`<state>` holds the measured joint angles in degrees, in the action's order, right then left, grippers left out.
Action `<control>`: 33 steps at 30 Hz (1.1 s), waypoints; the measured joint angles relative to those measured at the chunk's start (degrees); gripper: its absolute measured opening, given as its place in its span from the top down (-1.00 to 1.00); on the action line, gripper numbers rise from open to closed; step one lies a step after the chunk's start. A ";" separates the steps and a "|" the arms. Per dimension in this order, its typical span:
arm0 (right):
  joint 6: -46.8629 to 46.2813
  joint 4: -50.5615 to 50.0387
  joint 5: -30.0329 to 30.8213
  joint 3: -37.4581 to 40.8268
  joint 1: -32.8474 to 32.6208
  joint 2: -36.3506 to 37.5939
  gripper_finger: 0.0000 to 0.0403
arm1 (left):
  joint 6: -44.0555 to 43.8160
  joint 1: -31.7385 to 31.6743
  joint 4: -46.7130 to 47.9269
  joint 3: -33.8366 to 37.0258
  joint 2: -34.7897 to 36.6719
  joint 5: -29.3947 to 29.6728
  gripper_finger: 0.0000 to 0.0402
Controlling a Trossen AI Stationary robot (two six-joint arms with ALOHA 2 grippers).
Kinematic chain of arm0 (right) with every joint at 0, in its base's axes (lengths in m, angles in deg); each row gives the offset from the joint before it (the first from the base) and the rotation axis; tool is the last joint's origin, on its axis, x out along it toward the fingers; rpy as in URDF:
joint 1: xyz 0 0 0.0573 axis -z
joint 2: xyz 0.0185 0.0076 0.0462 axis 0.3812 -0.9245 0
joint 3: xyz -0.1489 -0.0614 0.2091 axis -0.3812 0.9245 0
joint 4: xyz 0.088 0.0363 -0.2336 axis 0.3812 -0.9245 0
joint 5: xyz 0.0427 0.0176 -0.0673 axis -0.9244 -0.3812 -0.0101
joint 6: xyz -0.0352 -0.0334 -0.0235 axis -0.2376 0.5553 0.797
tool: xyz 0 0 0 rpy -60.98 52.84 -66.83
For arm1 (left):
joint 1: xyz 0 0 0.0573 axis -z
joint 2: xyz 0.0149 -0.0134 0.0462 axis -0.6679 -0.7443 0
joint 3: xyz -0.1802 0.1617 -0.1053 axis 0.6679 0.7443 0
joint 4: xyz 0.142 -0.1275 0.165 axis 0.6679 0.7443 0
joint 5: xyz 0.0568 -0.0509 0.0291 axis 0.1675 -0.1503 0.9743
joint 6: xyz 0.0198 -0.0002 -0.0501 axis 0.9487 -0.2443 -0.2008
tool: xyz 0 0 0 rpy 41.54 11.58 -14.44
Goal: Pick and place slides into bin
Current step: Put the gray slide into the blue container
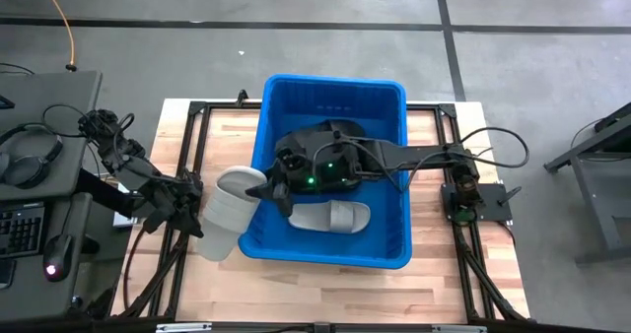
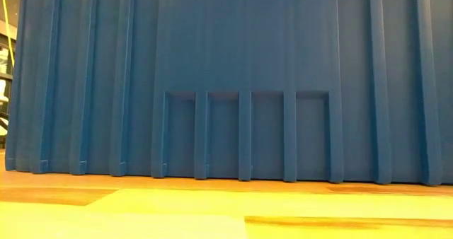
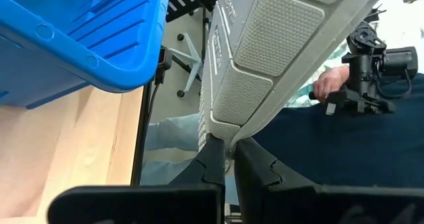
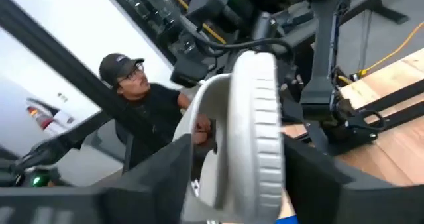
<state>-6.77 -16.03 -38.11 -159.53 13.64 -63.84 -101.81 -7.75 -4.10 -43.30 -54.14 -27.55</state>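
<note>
A white slide [image 1: 229, 213] hangs in the air beside the left wall of the blue bin [image 1: 335, 97], one end over the bin's rim. My left gripper [image 1: 192, 203] [image 3: 228, 141] is shut on it from the table's left. My right gripper [image 1: 268, 190] [image 4: 238, 148] reaches across the bin and stands open, with a finger on either side of the slide's end [image 4: 255, 111], seen edge-on. Inside the bin lie a black slide [image 1: 330, 136] and a light grey slide [image 1: 335, 217]. My left gripper pinches the rim of the white slide's sole at one end [image 3: 225, 121] between its two fingers. It comes roughly level from the table's left. The slide rises away from the fingers toward the bin, ribbed sole [image 3: 278, 32] showing, lifted clear of the table. My right gripper straddles the slide's other end [image 4: 255, 111]; I cannot tell whether its fingers touch it.
The bin's ribbed wall [image 2: 226, 83] fills the low view. A person [image 4: 132, 85] sits beyond the table, and a hand [image 3: 328, 85] shows in the left wrist view. A desk with headphones [image 1: 25, 156] stands left of the table. Bare wood [image 1: 325, 294] lies at the table's near edge.
</note>
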 joint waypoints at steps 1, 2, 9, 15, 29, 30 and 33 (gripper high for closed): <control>-0.24 0.14 0.86 0.00 -0.01 -0.04 0.12 | 0.00 0.00 0.01 0.00 0.00 0.05 1.00; -0.27 0.14 1.36 0.00 0.04 -0.04 0.28 | 0.00 0.00 0.01 0.00 0.00 0.29 0.99; -2.99 -1.30 2.97 0.00 1.02 -0.04 0.92 | 1.33 0.00 0.19 0.00 0.02 2.30 0.92; -3.95 -5.62 6.34 -0.18 0.58 0.10 0.95 | 5.12 0.07 0.68 0.07 1.23 5.05 0.72; -0.02 -21.77 15.98 0.02 -0.71 7.26 0.98 | 30.88 -0.02 -3.60 -0.09 15.26 27.41 0.58; -0.84 -23.66 17.71 0.00 -1.02 7.74 0.98 | 33.07 -0.02 -4.21 -0.07 16.08 29.10 0.58; -0.56 -25.27 21.00 -0.11 -1.89 8.56 0.98 | 36.33 -0.07 -5.15 -0.08 18.07 33.66 0.58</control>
<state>-7.33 -41.29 -17.11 -159.64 11.75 -55.28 -65.48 -7.82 -9.25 -43.38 -36.07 6.11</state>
